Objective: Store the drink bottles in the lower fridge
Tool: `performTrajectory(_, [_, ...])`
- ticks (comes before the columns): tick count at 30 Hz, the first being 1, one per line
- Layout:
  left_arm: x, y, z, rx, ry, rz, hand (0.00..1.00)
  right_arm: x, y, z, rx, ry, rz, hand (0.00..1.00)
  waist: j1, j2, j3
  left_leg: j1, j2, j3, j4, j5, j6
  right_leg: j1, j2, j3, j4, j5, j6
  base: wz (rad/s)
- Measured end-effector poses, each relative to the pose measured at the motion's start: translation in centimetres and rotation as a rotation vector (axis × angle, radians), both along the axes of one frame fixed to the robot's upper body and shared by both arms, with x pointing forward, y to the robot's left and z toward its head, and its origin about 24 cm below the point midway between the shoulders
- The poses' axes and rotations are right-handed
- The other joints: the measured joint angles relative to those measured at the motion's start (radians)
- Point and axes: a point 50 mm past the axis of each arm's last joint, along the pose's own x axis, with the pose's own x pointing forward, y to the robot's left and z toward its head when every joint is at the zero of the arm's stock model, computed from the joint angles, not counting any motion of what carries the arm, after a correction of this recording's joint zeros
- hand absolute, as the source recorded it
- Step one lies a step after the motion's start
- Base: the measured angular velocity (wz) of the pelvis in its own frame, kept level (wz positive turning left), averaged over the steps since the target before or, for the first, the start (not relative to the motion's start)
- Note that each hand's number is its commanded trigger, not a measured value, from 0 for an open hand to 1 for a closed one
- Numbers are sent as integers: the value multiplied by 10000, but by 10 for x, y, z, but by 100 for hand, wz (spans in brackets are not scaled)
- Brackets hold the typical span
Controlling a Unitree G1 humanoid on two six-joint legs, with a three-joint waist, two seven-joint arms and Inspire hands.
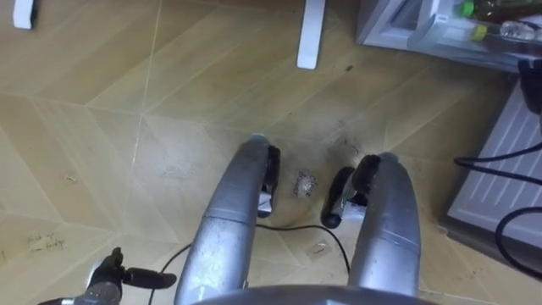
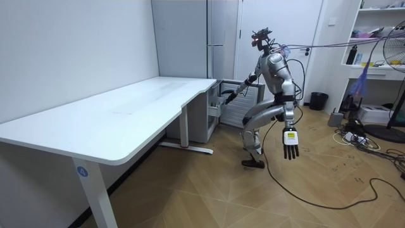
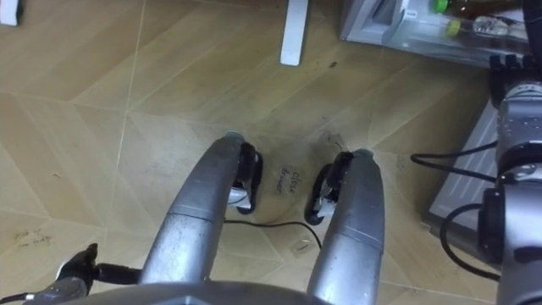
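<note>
Grey fridge drawer (image 3: 373, 34) holds drinks (image 3: 478, 8) near R hand (image 3: 511, 66), grip unclear; L hand (image 2: 290, 142) hangs slack.

Head cams: steep down, floor (image 1: 102, 127); room cam far, prob. side-on; share fridge (image 2: 221, 38).

fridge drawer (image 1: 398, 32) w/ drinks (image 1: 495, 10) cut off at top edge.

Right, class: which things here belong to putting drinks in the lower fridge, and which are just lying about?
Job: bottles in the open lower fridge; right hand reaching towards it.
Lying about: white desk; black bin; fan. The left hand hangs open, idle.
</note>
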Motion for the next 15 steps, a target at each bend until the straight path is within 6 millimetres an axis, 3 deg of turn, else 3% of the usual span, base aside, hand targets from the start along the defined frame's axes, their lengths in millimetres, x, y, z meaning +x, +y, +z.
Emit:
performTrajectory(5, [-14, 1, 0, 20, 266, -159, 0, -1, 0, -2, -234, 477, -206, 0, 146, 12, 8, 90, -65, -35, -6, 0, -1, 136, -128, -78, 49, -73, -49, 5])
performTrajectory(10, [-27, 6, 2, 155, 449, -272, 0, -3, -2, -1, -372, 690, -491, 0, 263, 152, 78, 146, -140, -159, 69, 24, -45, 242, -167, -138, 148, -154, -31, 7])
performTrajectory(15, [-32, 14, 6, 356, 531, -366, 0, -4, -5, 0, -485, 789, -810, 0, 551, 214, 58, 157, -149, -175, 65, 53, -98, 223, -204, -140, 185, -161, -45, -1])
